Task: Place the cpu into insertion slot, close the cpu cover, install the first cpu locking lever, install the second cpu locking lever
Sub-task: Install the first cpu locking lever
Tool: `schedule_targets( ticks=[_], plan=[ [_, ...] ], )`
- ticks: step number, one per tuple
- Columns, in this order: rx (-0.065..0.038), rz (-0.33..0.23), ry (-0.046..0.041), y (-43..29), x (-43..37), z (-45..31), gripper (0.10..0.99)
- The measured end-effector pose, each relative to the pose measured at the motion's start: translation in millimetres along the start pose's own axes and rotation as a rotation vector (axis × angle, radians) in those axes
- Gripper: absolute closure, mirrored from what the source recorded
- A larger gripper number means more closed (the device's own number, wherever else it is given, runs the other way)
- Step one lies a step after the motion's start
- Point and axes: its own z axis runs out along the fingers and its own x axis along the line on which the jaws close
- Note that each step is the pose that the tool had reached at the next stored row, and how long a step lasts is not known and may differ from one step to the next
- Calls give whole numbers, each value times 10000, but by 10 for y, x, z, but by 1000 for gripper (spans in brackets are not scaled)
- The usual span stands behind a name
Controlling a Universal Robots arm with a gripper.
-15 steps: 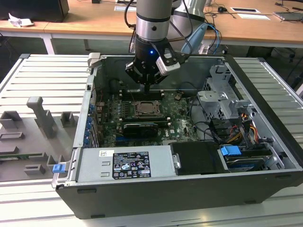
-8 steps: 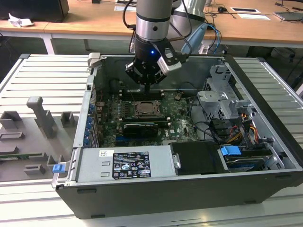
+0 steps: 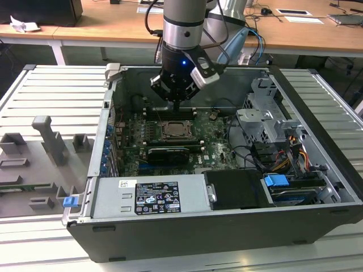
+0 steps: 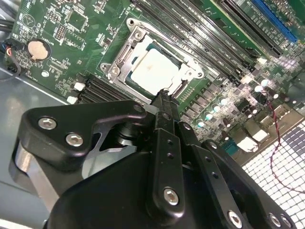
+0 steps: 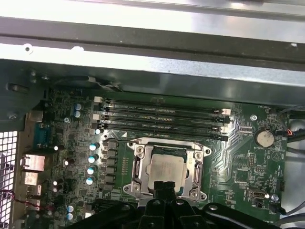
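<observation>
Exterior view first: the open case (image 3: 170, 241) lies on its side on the ribbed surface (image 3: 51, 85), so the board (image 3: 218, 144) faces up and the arm can reach it from above. The hand (image 3: 177, 105) hangs low inside the case, over the slot (image 3: 165, 131). The slot sits near the middle of the board, somewhat toward the far wall of the case.

In the first wrist view the cpu (image 5: 165, 171) lies flat in the slot, and its pale top shows through the cutout of the cover (image 5: 137, 168). The cover seems to be down on it, so I judge that placing the cpu and closing the cover are done. The memory slots (image 5: 162, 119) run along one edge of the slot, between it and the case wall.

In both wrist views the fingers (image 4: 162, 107) of the hand are together, and I can see nothing between them. Their tip is over the cover, between its edges. Closed fingers make one narrow point, which I think is better for pushing a thin lever than for gripping. I cannot tell whether the tip touches the cover or is just above it. I also cannot tell whether any lever is latched.
</observation>
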Motion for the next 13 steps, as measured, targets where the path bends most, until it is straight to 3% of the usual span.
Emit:
schedule_targets(
  ticks=[13],
  plan=[
    [14,-1075,12,0,0,0,980]
  ],
)
